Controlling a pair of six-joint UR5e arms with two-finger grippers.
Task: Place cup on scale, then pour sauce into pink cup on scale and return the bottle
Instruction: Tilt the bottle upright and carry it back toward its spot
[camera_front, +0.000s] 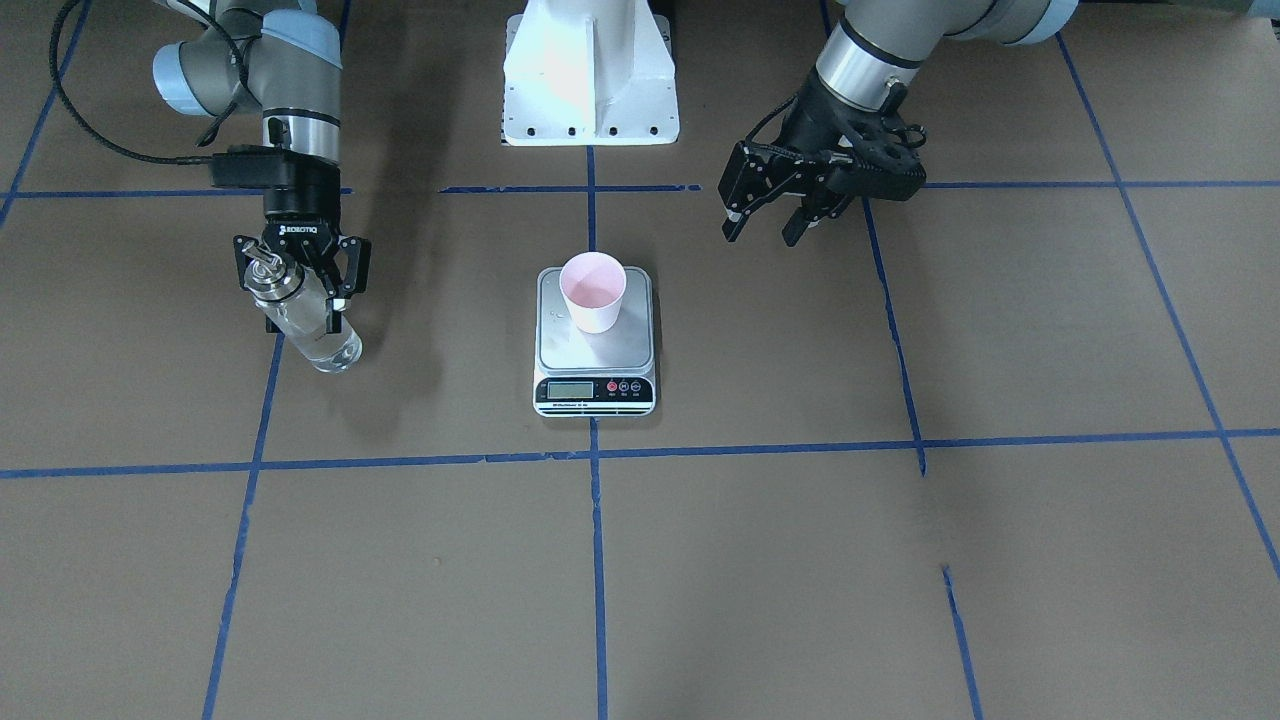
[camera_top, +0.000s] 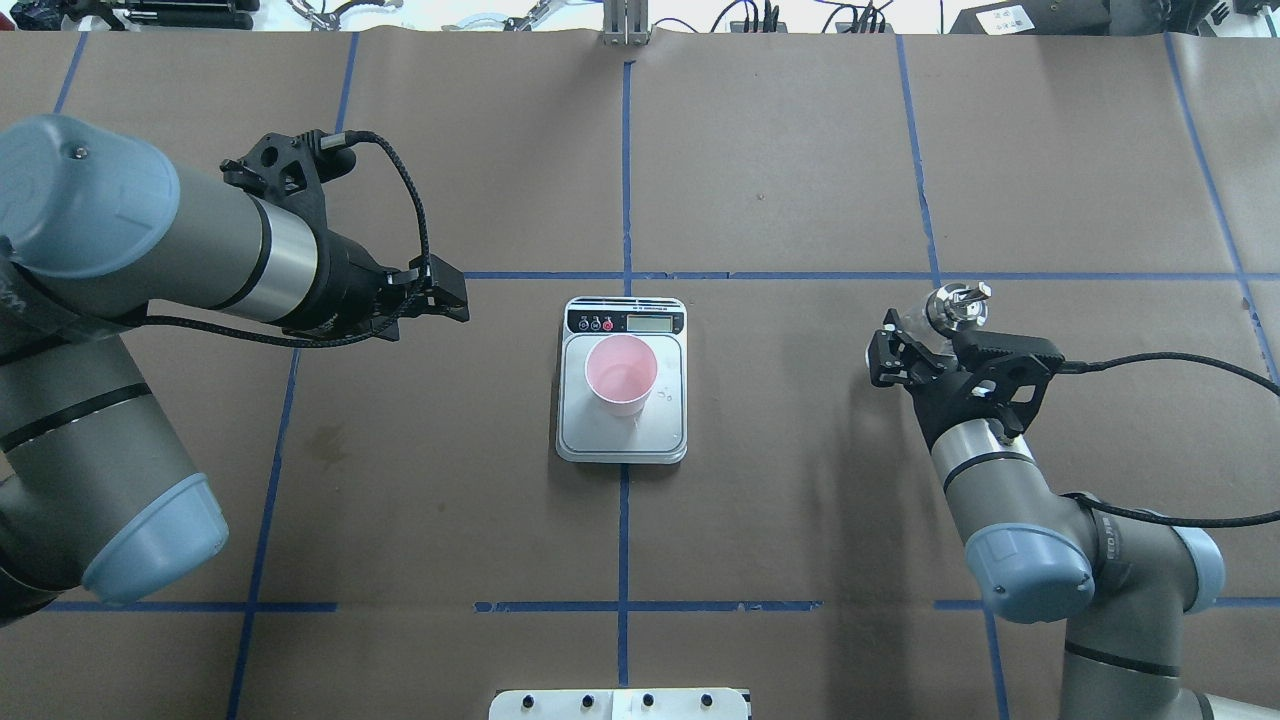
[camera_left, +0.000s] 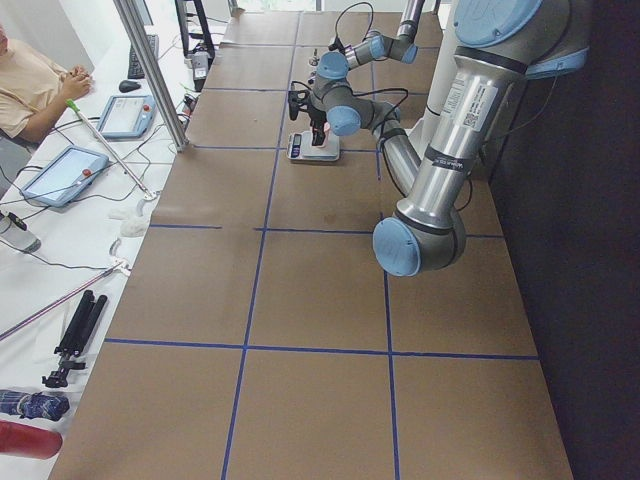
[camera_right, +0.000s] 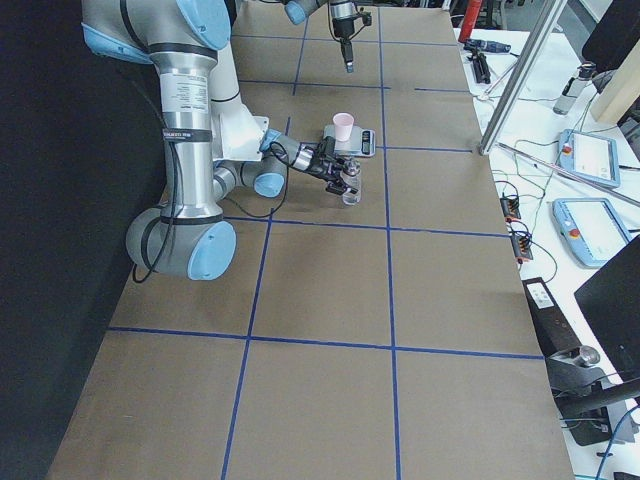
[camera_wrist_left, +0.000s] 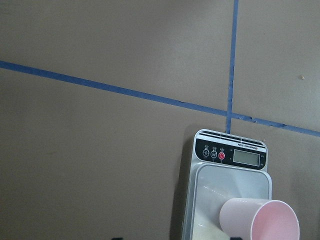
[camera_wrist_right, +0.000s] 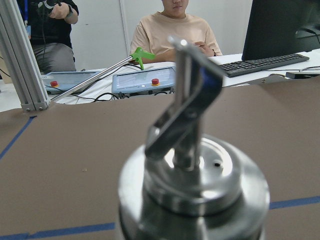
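The tabletop (camera_top: 800, 150) was taken in first, with everything strung along one line. On the overhead view, the left arm (camera_top: 200, 250) was seen out at 9 o'clock of the scale (camera_top: 575, 430), its jaws held apart and empty, well clear. The right arm (camera_top: 1000, 470) was found at 3 o'clock, well apart from the scale, its jaws clamped on the bottle (camera_front: 310, 330) around the middle of its body. The bottle was carried roughly upright. Whether its base was touching the tabletop could not be told. The cup (camera_top: 621, 375) was stood upright on the platform, toward 12 o'clock. Whether sauce had been poured in could not be made out, though a few small drops (camera_top: 665, 395) were spotted on the platform beside it.

Trouble could be expected from that mid-body grip. Smooth glass held near the middle could be let swing or slip. Released before the base was flat, it could be toppled and rolled. If a pour was yet to be made, the light cup could be knocked over by the spout, or the stream landed on the platform.
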